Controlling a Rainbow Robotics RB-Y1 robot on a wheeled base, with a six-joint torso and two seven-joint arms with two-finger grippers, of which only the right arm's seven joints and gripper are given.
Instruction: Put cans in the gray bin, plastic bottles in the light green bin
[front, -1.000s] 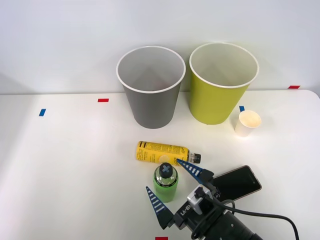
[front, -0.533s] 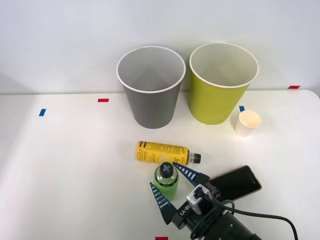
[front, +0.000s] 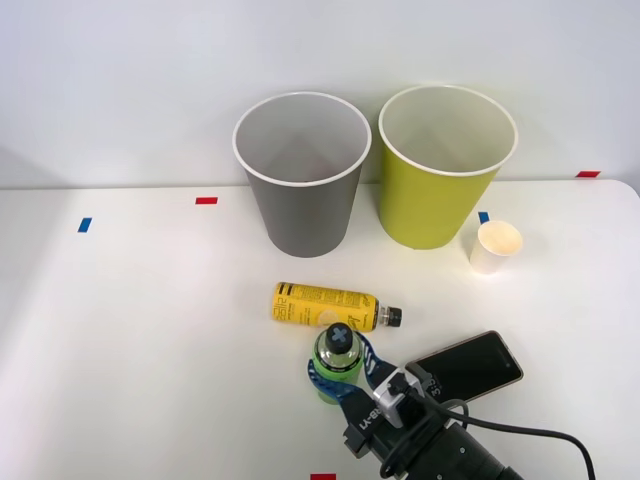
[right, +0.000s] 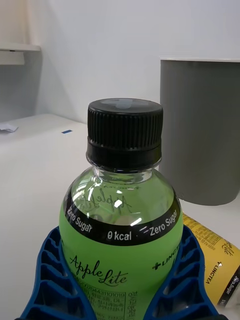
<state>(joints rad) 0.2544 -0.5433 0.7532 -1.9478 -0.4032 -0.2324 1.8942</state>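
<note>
The green-label bottle (front: 335, 357) stands upright near the table's front, and my right gripper (front: 343, 378) is shut on its body. Up close, the wrist view has this bottle (right: 120, 220) with its black cap between the blue fingers (right: 50, 280). Just behind it the yellow-label bottle (front: 325, 306) lies on its side, cap pointing right; a part of this yellow bottle (right: 215, 260) is seen from the wrist. The gray bin (front: 301, 172) and the light green bin (front: 445, 165) stand side by side at the back, gray on the left. The gray bin (right: 200, 130) rises behind the held bottle.
A small white paper cup (front: 495, 246) stands right of the light green bin. A black phone (front: 467, 366) lies flat beside my arm on the right. Coloured tape marks (front: 206, 200) dot the white table.
My gripper stayed around the green-label bottle and its fingers went from wide open to shut on it. The bottle still stands on the table.
</note>
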